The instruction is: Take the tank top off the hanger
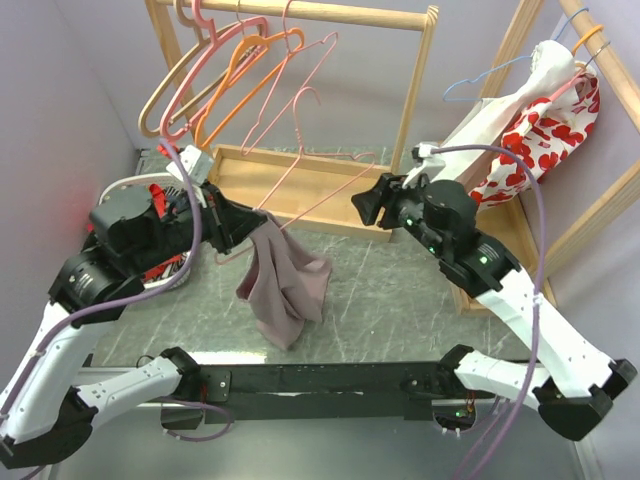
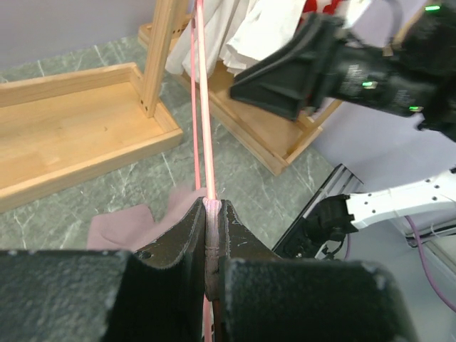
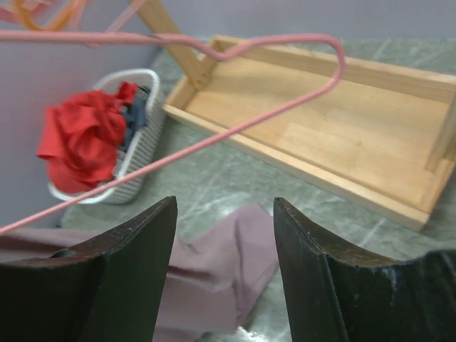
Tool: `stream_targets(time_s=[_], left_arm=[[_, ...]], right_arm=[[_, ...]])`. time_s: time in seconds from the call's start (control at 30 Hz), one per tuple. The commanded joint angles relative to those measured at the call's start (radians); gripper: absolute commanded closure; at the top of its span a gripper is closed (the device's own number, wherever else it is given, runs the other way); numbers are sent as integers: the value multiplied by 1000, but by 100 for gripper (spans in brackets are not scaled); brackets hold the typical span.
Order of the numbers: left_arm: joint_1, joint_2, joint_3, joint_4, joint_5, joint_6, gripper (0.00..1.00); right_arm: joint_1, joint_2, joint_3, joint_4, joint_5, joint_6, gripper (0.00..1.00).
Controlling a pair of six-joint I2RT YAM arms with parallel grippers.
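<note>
- While the left jaws are pinched shut on the wire of the pink hanger (image 2: 205,107), the right jaws stand apart with nothing between them.
- From the left jaws the hanger runs toward 2 o'clock in the top view, and its far bend ends near the right jaws without touching them.
- At 5 o'clock of the left jaws, the mauve tank top (image 1: 285,280) droops from the hanger in a bunch. Its lower end hangs free above the marbled table (image 1: 400,290), close to the table's front edge in the top view.
- Whether a strap loops the wire cannot be told, as the left jaws cover that spot.
- The right jaws hover at 2 o'clock of the tank top, apart from it.
- A wooden tray (image 1: 330,185) lies at 12 o'clock of the tank top, and the rack bar (image 1: 330,12) above it carries a bunch of other hangers (image 1: 200,78).
- A white basket (image 3: 142,135) holding red cloth (image 3: 82,135) sits at 9 o'clock, partly behind the left arm.
- At 2 o'clock, a heart-print garment (image 1: 545,130) hangs on a second rack.
</note>
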Motion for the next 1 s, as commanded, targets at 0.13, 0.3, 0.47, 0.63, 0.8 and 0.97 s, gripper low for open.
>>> stream_targets(time_s=[0.13,0.3,0.47,0.63,0.8,0.97], left_arm=[[-3,5,-52,170,2,-3,99],[-4,10,-95,217,1,-18,99],[-6,5,-147,285,2,-32,99],[-34,16,-185,319,-16,-42,99],[-116,34,-194,334,-84,-35,99],[-182,57,-173,302,-163,-15,99]], right_arm=[[26,-47,-5,232,-213,140,36],[49,19,26,339,-292,217,36],[65,22,-52,583,-335,337,36],[92,100,-3,597,-352,350,36],[106,140,20,597,-332,340,36],[109,154,58,544,-282,303,87]])
